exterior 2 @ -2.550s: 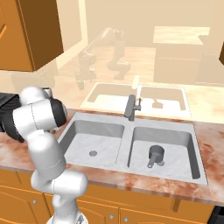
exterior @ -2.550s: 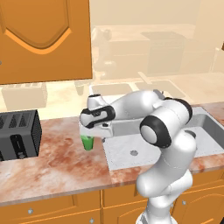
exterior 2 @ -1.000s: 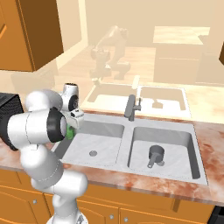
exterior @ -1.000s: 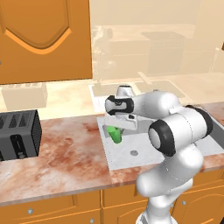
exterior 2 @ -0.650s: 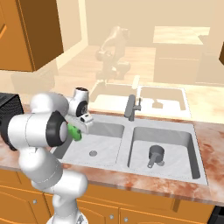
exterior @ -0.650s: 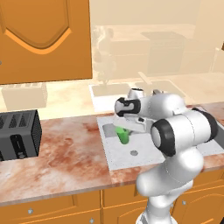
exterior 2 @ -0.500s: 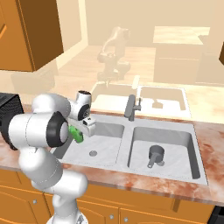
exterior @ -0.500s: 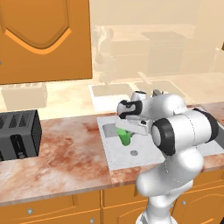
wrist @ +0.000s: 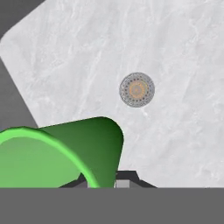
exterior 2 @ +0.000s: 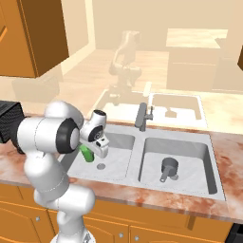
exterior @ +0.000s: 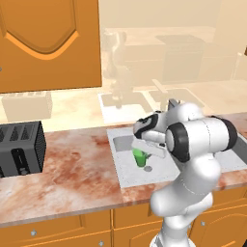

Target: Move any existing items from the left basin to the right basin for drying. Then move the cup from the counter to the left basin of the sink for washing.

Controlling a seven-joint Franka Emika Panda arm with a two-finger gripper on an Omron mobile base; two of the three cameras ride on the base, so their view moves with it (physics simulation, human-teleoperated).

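Note:
My gripper [exterior: 144, 153] is shut on the small bright green cup [exterior: 140, 158], which hangs tilted low inside the left basin [exterior: 123, 143] of the sink. From the right, the cup [exterior 2: 87, 153] sits in the gripper [exterior 2: 93, 150] just left of the round drain [exterior 2: 100, 166]. Looking along the hand, the cup [wrist: 65, 153] fills the lower left over the pale basin floor [wrist: 175, 52], and the drain [wrist: 137, 89] lies beyond it. The dark grey pot [exterior 2: 168, 167] with its short handle rests in the right basin [exterior 2: 192, 151].
A grey faucet [exterior 2: 141, 116] stands behind the divider between the basins. A black toaster [exterior: 19, 147] sits on the marbled counter [exterior: 72, 169] to the left of the sink. Orange wall cabinets [exterior: 48, 43] hang above.
The arm has carried the green cup rightward from the sink's left edge and down into the left basin. The gripper stays shut on it; the pot has not moved.

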